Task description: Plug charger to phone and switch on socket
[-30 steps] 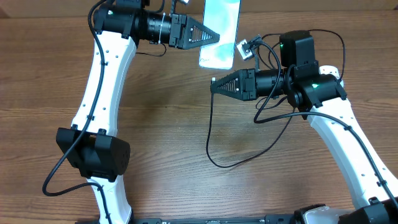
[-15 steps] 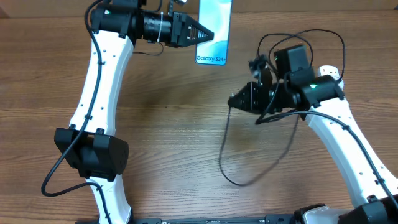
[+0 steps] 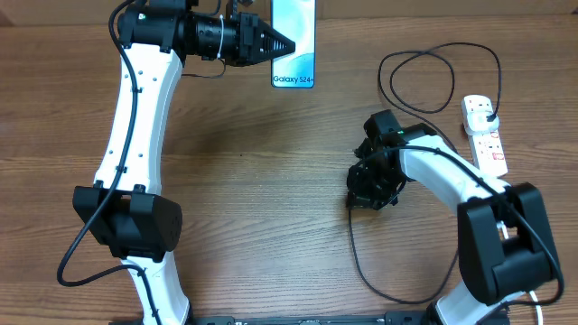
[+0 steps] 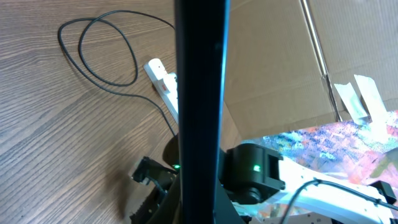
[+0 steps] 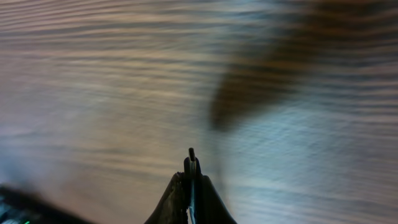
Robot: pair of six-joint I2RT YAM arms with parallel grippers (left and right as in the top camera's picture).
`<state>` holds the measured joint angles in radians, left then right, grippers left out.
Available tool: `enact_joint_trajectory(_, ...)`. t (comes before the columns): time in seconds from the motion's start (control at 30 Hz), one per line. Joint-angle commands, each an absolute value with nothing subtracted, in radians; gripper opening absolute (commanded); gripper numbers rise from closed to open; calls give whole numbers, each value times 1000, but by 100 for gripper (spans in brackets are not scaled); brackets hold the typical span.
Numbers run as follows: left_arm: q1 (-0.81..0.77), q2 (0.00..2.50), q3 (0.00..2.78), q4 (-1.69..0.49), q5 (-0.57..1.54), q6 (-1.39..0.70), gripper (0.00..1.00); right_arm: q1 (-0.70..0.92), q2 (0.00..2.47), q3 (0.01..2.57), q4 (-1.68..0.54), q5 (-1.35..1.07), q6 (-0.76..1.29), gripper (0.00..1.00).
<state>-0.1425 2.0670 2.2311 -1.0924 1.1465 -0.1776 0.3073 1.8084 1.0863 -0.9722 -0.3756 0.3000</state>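
Jaws pressed together pinch the charger (image 5: 192, 155) over blurred table (image 5: 93, 93).

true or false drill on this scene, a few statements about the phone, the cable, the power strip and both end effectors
1. The left end effector grips the rectangular smartphone with the light blue screen. True.
2. The thin black charger cable is plugged into the smartphone. False: it leads to the right end effector, apart from the phone.
3. The right end effector is wide open. False: its fingers are shut together.
4. A white plug sits in the white oblong power strip. True.
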Motion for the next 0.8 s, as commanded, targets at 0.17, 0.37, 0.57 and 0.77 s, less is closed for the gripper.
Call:
enact_joint_trajectory(0.17, -144, 2059, 2239, -1088, 1170, -180, 4, 308, 1811, 1083, -952, -172, 363, 43)
enact_joint_trajectory(0.37, -144, 2059, 2239, -1089, 1171, -180, 5, 308, 1811, 1083, -957, -181, 363, 50)
enact_joint_trajectory(0.57, -144, 2059, 2239, -1089, 1171, -181, 4, 309, 1811, 1083, -960, -352, 302, 79)
enact_joint_trajectory(0.77, -145, 2059, 2239, -1089, 1171, -181, 4, 309, 1811, 1082, -982, -223, 410, 100)
